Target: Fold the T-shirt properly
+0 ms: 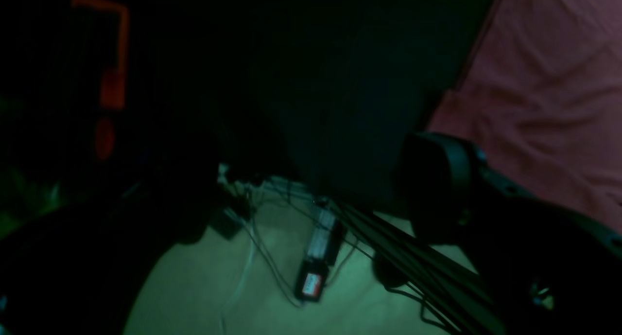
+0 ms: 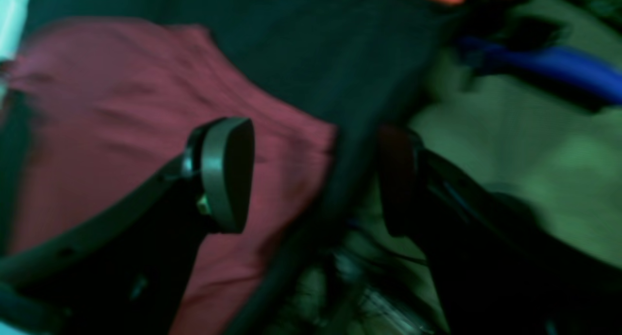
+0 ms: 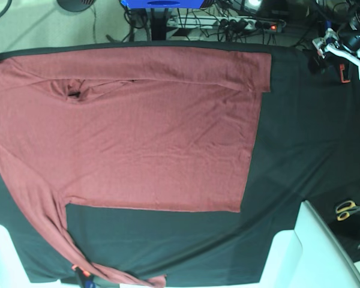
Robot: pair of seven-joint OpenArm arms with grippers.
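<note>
With both the left gripper (image 1: 311, 189) and right gripper (image 2: 311, 179) spread wide and empty, we are aiming to pinch the loose sleeve (image 3: 48, 222) near its cuff and lay it flat across the T-shirt (image 3: 156, 132)

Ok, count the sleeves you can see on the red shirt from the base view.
2. On the T-shirt, one sleeve lies folded across the top edge; the other sleeve trails toward the bottom edge of the black cloth.

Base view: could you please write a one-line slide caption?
Large brick-red long-sleeved knit T-shirt spread on black table cloth, yellow-handled scissors at its edge.
</note>
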